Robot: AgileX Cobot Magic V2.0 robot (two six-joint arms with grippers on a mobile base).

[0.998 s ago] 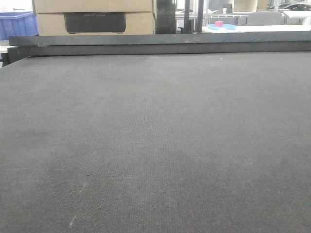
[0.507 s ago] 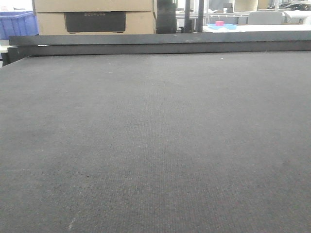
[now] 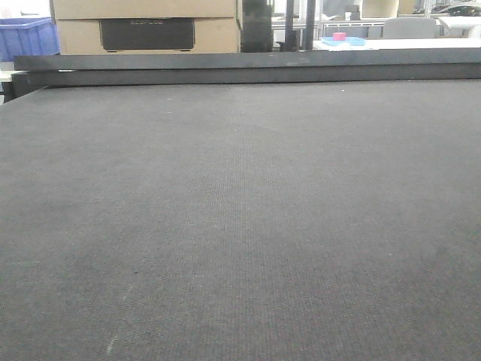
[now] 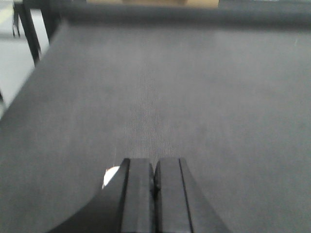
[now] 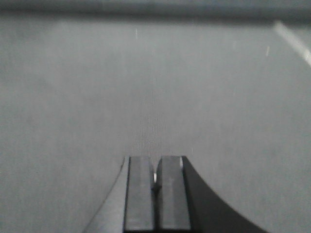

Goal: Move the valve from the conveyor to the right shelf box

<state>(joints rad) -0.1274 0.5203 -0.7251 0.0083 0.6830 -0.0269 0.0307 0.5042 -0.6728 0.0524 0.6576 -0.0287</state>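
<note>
The conveyor [image 3: 240,218] is a wide dark grey woven belt that fills the front view, edged at the back by a long black rail [image 3: 248,68]. A white object, likely the valve, shows on the belt, partly hidden behind my left gripper's fingers, and the right shelf box is out of view. My left gripper [image 4: 154,162] is shut and empty, low over the belt [image 4: 155,92]. My right gripper [image 5: 155,160] is shut and empty, low over the belt [image 5: 155,87]. Neither arm shows in the front view.
Behind the rail stand cardboard boxes [image 3: 146,26], a blue crate [image 3: 26,37] at the far left and a white table with a pink object [image 3: 340,36] at the back right. The belt's left edge and a black frame leg [image 4: 29,34] show in the left wrist view.
</note>
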